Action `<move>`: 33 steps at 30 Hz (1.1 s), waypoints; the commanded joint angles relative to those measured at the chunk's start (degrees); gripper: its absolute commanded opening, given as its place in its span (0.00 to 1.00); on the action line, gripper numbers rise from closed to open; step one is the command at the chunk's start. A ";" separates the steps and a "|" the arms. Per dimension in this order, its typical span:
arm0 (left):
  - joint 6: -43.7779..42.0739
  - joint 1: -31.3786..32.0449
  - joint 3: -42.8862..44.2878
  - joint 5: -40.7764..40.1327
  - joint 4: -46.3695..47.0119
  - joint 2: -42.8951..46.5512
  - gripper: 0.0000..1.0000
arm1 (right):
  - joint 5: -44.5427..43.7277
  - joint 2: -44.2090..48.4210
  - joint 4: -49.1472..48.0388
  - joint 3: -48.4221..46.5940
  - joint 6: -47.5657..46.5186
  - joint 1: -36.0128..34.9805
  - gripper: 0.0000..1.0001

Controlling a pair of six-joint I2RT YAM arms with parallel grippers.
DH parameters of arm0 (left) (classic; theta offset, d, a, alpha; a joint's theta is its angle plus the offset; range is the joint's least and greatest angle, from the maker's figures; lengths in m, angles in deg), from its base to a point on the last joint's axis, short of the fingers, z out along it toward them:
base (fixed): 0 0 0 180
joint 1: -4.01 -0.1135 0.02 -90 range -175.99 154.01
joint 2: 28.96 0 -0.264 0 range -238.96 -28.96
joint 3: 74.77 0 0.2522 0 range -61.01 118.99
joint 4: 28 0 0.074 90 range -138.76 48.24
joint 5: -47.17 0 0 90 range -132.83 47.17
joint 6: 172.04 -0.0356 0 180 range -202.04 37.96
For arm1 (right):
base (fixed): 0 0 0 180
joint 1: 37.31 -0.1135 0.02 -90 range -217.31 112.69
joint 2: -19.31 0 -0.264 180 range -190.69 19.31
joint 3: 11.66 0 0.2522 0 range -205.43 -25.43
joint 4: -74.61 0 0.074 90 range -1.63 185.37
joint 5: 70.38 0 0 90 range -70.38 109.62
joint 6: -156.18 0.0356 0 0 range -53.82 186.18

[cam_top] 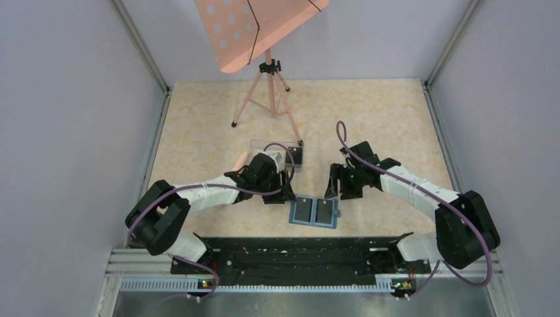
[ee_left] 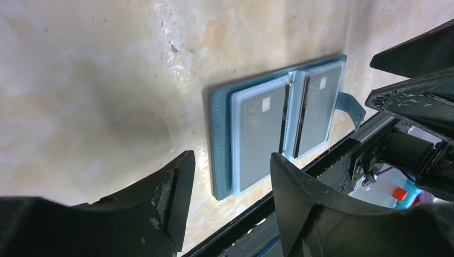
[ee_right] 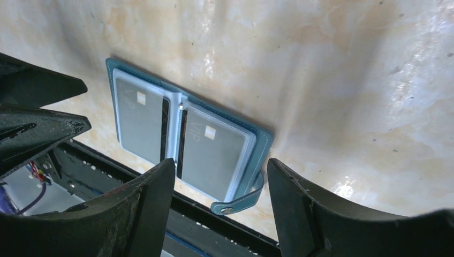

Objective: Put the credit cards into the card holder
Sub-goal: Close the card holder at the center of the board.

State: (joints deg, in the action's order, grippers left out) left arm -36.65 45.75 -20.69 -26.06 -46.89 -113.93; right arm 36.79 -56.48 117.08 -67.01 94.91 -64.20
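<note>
On the beige marbled counter [cam_top: 370,125], just beyond the black rail [cam_top: 290,254] at its near edge, the teal card holder [cam_top: 314,212] lies opened flat. A dark credit card [ee_left: 259,136] sits behind each of its two clear sleeves, the "VIP" lettering on them legible from the wrist cameras. The snap tab [ee_right: 238,201] with its light stud sticks out from the holder's right edge. The left gripper [cam_top: 286,196] and the right gripper [cam_top: 332,191] hang just beyond the holder's far corners, one on each side, both angled toward it. Each has its jaws spread wide and holds nothing. Farther back, beside the left wrist, stands a clear plastic box [cam_top: 264,148] with a dark rectangle at its right end. Beyond it, a pink tripod stand [cam_top: 267,92] carries a perforated pink board [cam_top: 257,26].
</note>
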 commanded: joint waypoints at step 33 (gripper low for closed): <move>1.42 3.94 3.79 -0.49 0.87 -3.84 0.46 | 4.62 -8.93 -13.24 2.38 7.40 -12.04 0.38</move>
State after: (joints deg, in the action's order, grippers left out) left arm -32.50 48.72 -19.29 -22.73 -40.26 -119.22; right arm 41.16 -64.42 105.82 -65.00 102.32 -75.46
